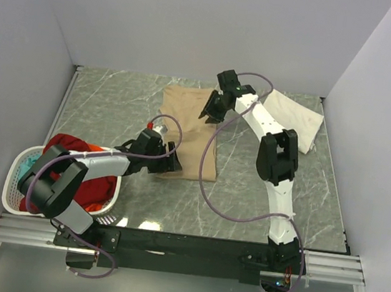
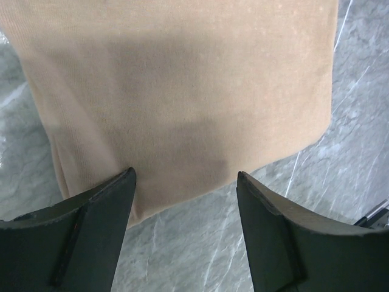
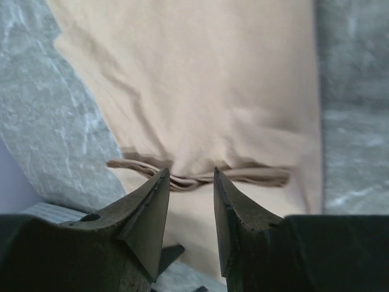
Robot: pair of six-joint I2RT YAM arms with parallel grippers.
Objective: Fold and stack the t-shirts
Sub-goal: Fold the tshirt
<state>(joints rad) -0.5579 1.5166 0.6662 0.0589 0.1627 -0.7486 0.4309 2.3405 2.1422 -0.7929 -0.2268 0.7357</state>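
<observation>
A tan t-shirt point(image 1: 187, 127) lies on the marble table as a long strip folded lengthwise. My left gripper point(image 1: 173, 159) is at its near end. In the left wrist view the left gripper point(image 2: 185, 176) stands wide open, and the hem of the tan t-shirt point(image 2: 182, 91) crosses just past its fingertips. My right gripper point(image 1: 209, 110) is over the far end. In the right wrist view the right gripper point(image 3: 189, 173) is open by a narrow gap, with a bunched fold of the tan t-shirt point(image 3: 200, 79) at its tips. A cream-white folded t-shirt point(image 1: 295, 114) lies at the back right.
A white laundry basket point(image 1: 15, 173) stands at the near left, holding a red t-shirt point(image 1: 72, 148) and a bit of teal cloth point(image 1: 29, 161). A purple cable point(image 1: 208, 187) loops over the table between the arms. Walls close the table on three sides.
</observation>
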